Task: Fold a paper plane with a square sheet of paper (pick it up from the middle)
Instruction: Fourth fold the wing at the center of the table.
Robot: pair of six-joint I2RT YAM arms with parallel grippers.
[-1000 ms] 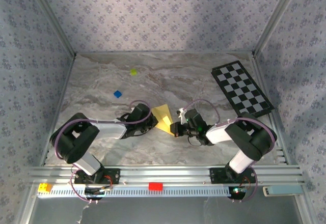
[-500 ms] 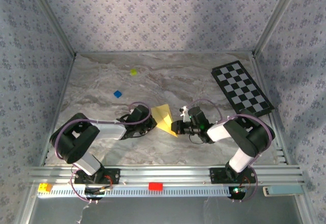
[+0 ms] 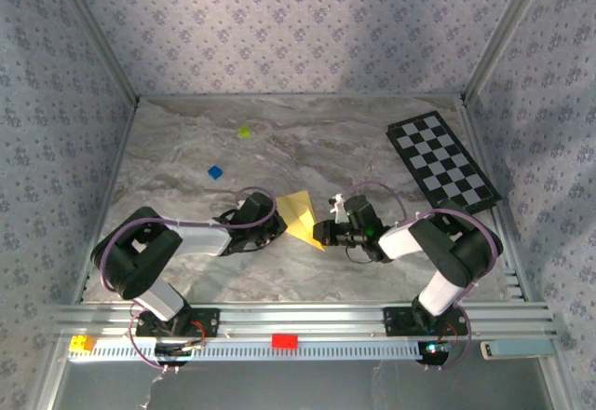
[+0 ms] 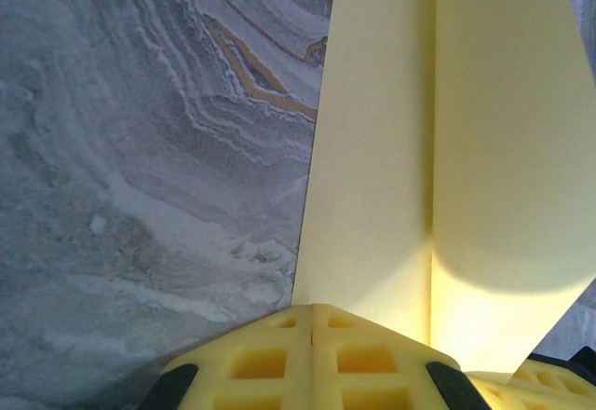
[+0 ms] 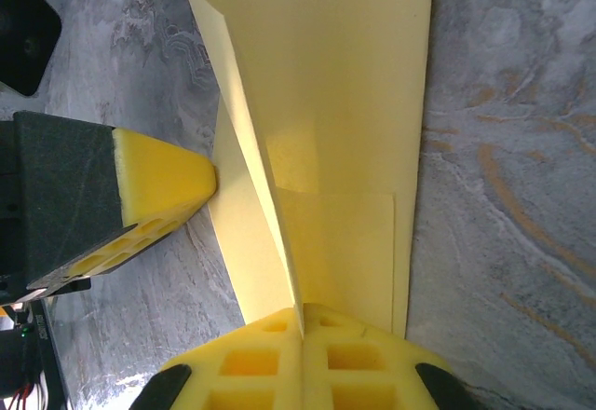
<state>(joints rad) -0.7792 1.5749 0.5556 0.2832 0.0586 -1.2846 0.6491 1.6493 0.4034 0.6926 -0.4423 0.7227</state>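
My left tool [image 3: 276, 227] is clenched on the yellow paper [image 3: 300, 214], gripping it at the paper's 8 o'clock side. My right tool [image 3: 322, 236] is clenched on the same paper from its 4 o'clock, at the narrow end. The paper lies near the middle of the desk [image 3: 326, 144], a little toward 6 o'clock, between my two wrists.

It is thin, matte, plain pale yellow, and folded into a tapering wedge, broad toward 12 o'clock and pointed toward 5 o'clock. From my left wrist I see two long smooth panels meeting at a straight lengthwise crease and rising from my closed pads [image 4: 279, 331]. The pads are yellow and moulded with square hollow cells. From my right wrist, one flap stands up along a sharp fold, with a squarish layer lying flat beneath it near my pads [image 5: 279, 337]. At 9 o'clock in that view, the other tool's yellow tip, on a black backing, rests against the paper's edge.

The desk is grey-white marble pattern with brown veins. A flat black-and-white checkered board [image 3: 442, 161] lies at the desk's 2 o'clock. A small yellow-green block [image 3: 244, 132] sits at 11 o'clock from the paper, and a small blue block [image 3: 215, 172] at 10 o'clock.
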